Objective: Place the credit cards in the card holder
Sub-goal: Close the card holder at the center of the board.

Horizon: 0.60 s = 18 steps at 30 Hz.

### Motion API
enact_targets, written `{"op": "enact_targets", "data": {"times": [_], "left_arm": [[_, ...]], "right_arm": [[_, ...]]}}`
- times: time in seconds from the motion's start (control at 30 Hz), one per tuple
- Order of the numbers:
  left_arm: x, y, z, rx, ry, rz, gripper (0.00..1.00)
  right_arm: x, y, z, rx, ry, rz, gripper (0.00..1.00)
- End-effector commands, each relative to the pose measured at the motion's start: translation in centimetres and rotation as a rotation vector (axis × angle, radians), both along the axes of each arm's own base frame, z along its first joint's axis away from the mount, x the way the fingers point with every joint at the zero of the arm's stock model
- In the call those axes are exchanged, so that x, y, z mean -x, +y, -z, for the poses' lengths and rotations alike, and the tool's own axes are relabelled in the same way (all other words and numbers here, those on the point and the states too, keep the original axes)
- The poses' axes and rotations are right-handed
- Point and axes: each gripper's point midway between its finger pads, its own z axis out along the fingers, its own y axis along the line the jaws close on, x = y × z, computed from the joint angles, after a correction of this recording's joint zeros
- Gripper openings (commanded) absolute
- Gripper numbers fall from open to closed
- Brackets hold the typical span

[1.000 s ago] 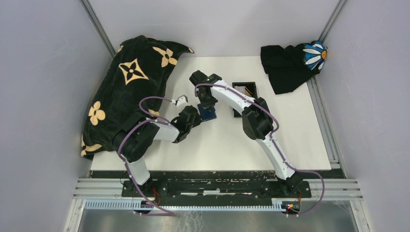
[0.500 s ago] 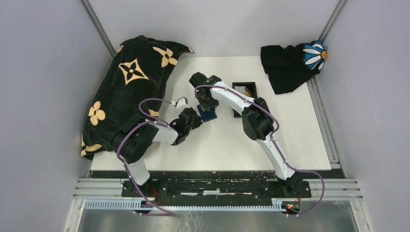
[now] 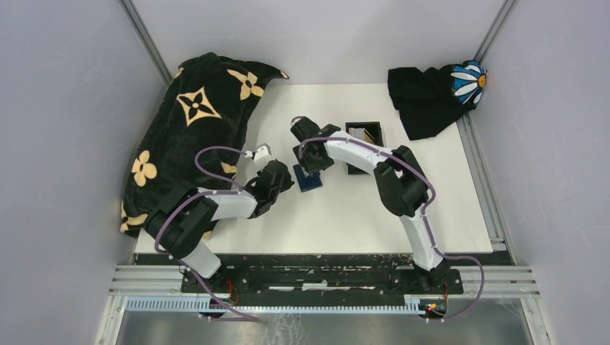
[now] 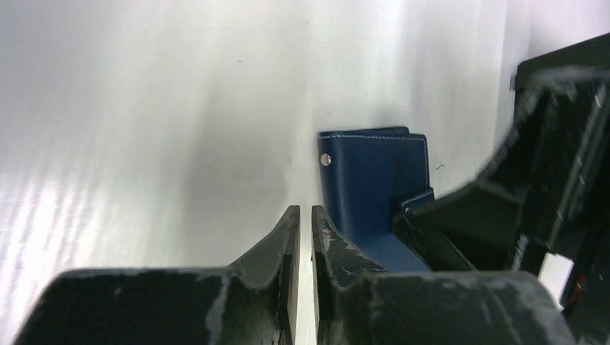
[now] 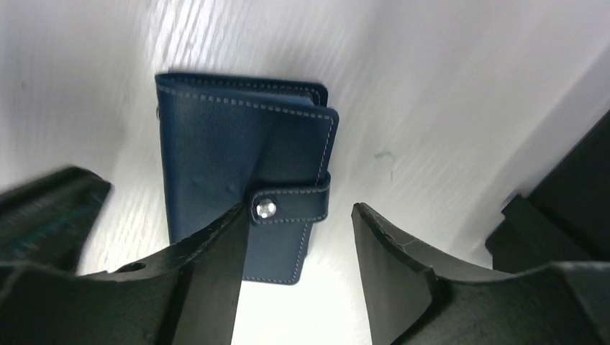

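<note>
White table (image 3: pixel 446 208) rings the card holder (image 5: pixel 216 144); right jaws straddle its tab (image 5: pixel 291 206)

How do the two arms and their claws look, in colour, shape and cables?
The left arm and right arm have white links with bulky black joints. A thin purple cable loops along each. The left claw and right claw have two black, tapered fingers; the left ones show scuffed, whitish edges.

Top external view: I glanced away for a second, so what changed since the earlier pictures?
The left tool drew back leftward, shut, beside the card holder. The right arm swung its elbow right; the right tool, open, came over the snap tab. Nothing gripped. Card holder slid a few centimetres toward the front; black tray stayed.
</note>
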Motion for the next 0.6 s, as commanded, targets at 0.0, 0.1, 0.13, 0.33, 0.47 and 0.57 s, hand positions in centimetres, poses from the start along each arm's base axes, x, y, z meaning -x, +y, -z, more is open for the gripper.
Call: {"op": "enact_targets", "data": {"times": [0.0,0.1,0.13,0.33,0.47,0.57], "left_arm": [[0.7,2.6,-1.6,-0.061,-0.035,-0.065,0.19],[1.3,3.8,-2.4,-0.08,-0.046,-0.09,0.26],[1.4,4.2,-2.8,-0.086,-0.053,-0.098,0.27],[1.7,5.6,-5.7,-0.105,-0.114,-0.129,0.36],[1.8,6.0,-7.0,-0.136,-0.146,-0.108,0.39],[2.0,6.1,-7.8,-0.146,-0.169,-0.09,0.4]], "right_arm": [[-0.6,1.4,-5.5,-0.161,-0.168,-0.032,0.62],[0.0,0.9,-7.4,-0.193,-0.21,-0.046,0.63],[0.1,0.8,-8.0,-0.203,-0.22,-0.048,0.63],[2.1,-1.2,-10.9,-0.239,-0.28,-0.053,0.64],[2.4,-4.3,-12.2,-0.188,-0.381,0.002,0.71],[1.8,-7.9,-12.8,-0.08,-0.479,0.114,0.77]]}}
